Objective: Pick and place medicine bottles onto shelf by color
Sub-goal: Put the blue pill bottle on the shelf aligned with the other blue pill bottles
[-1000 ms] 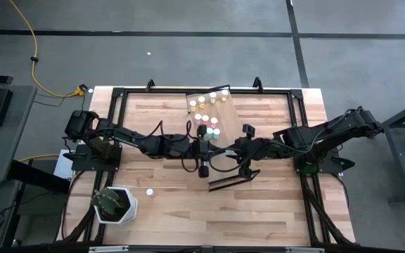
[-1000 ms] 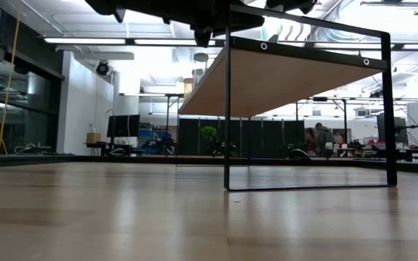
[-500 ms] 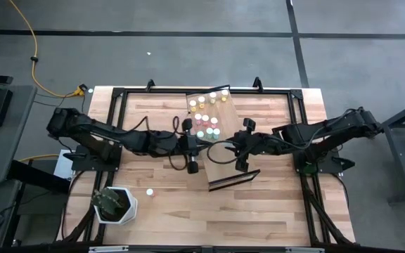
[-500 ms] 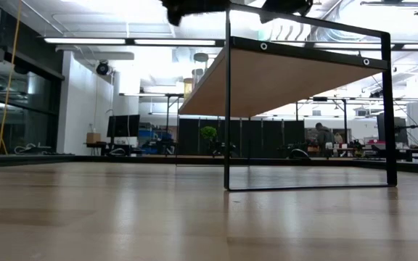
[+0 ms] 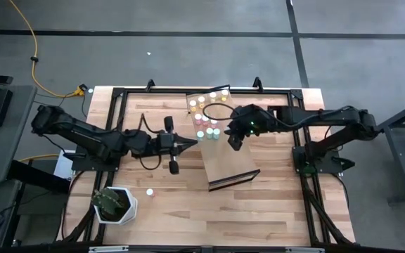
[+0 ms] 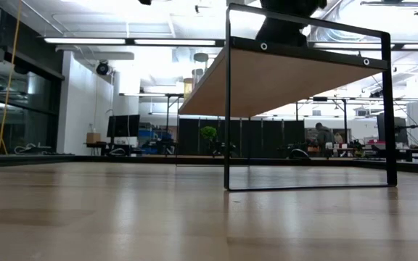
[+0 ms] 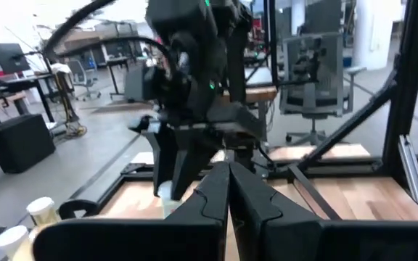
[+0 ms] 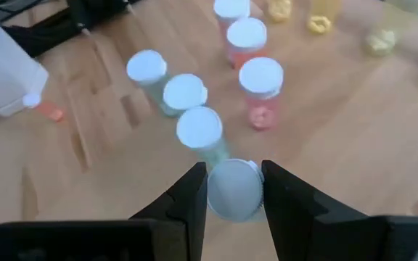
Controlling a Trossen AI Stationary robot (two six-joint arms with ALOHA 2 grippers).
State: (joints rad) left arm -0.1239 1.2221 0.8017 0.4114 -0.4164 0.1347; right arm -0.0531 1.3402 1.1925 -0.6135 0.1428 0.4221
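Both arms have drawn apart since a second ago: then they met over the middle of the table, and now the left one has pulled back toward the left while the right one has swung up over the shelf.

The butcher-block table [image 5: 273,204] fills the centre of the high view. On it, slightly above centre, stands the shelf [image 5: 223,158], a tilted light-wood board in a dark frame. Rows of medicine bottles [image 5: 204,118] stand on the upper end of the board: yellow ones farthest up, pink ones below them, teal ones lowest. One white cap or bottle [image 5: 149,191] lies alone on the table at lower left, near a white bin [image 5: 115,205].

The right gripper [image 8: 231,192] hangs over the shelf's upper right part, its fingers closed on a white-capped bottle [image 8: 232,190] just beside the teal row [image 8: 186,110]. The left gripper [image 7: 229,190] sits left of the shelf with its fingers pressed together, empty.
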